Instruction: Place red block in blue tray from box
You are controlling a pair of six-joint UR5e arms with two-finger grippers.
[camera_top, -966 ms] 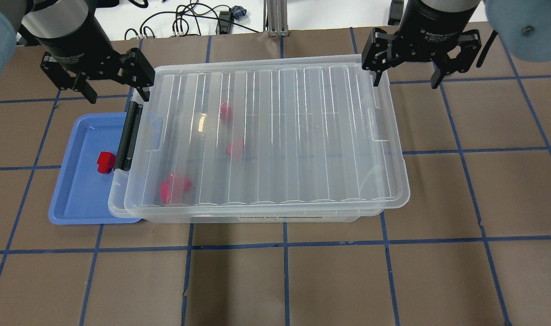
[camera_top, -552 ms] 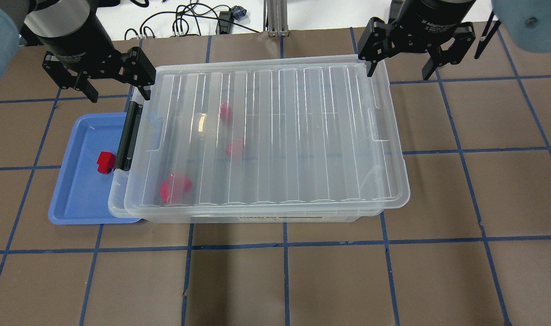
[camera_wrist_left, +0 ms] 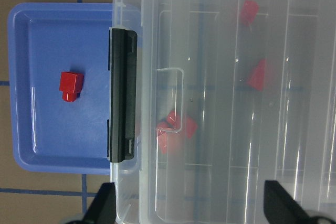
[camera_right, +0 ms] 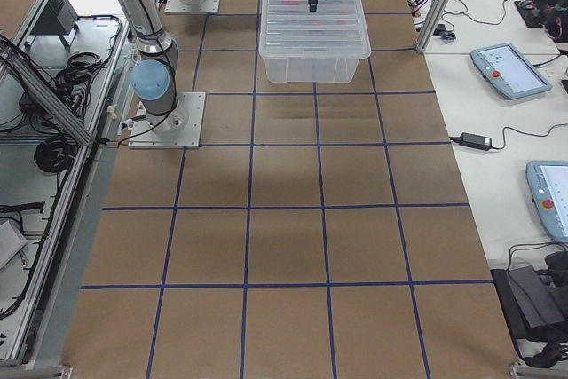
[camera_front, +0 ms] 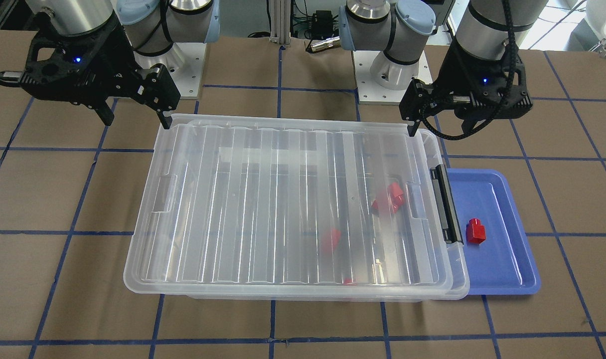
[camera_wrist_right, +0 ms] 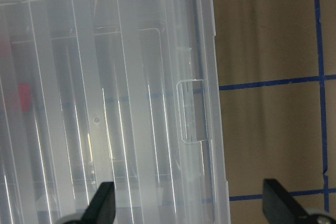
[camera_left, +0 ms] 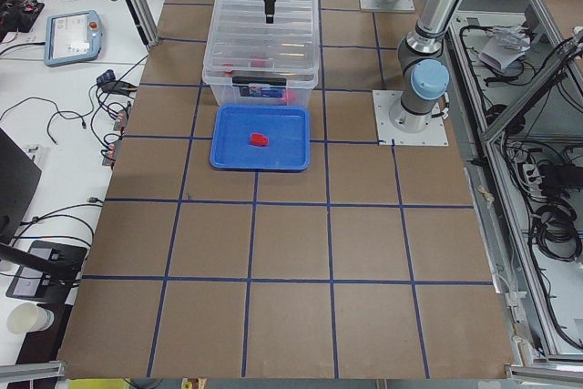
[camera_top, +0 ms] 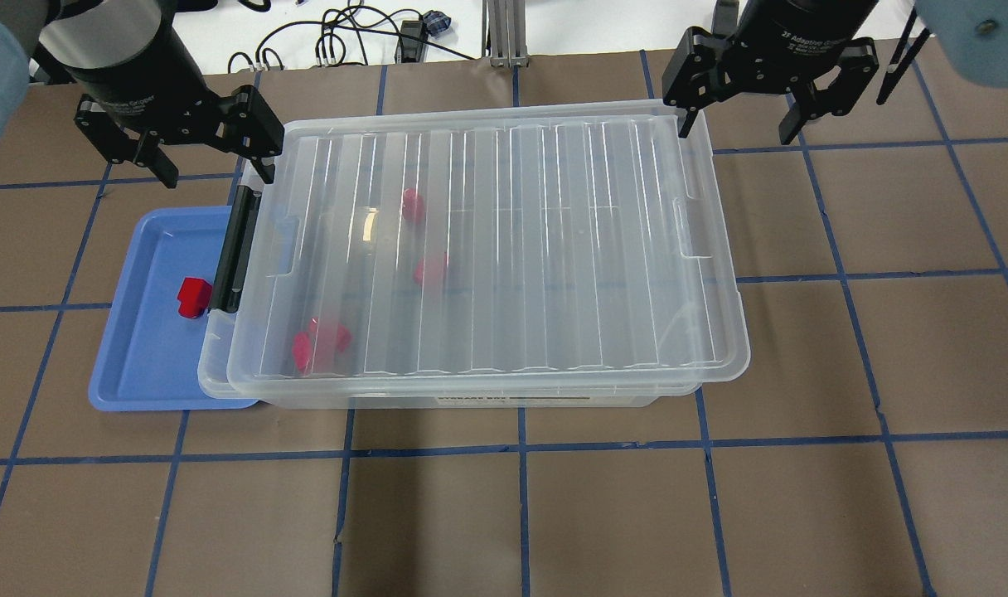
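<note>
Both left pincer (camera_top: 220,177) and right pincer (camera_top: 734,134) gape (empty).

Bright even overhead light, sharp focus, white glare streaks on the box (camera_top: 554,249) lid, soft shadows

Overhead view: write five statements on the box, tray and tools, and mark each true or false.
1. A red block lies in the blue tray. True.
2. The box has its lid off. False: the lid is on.
3. The left tool and right tool are open, holding nothing. True.
4. The box is empty. False: other red blocks show through the lid.
5. The black latch is at the end far from the tray. False: it is at the tray end.
</note>
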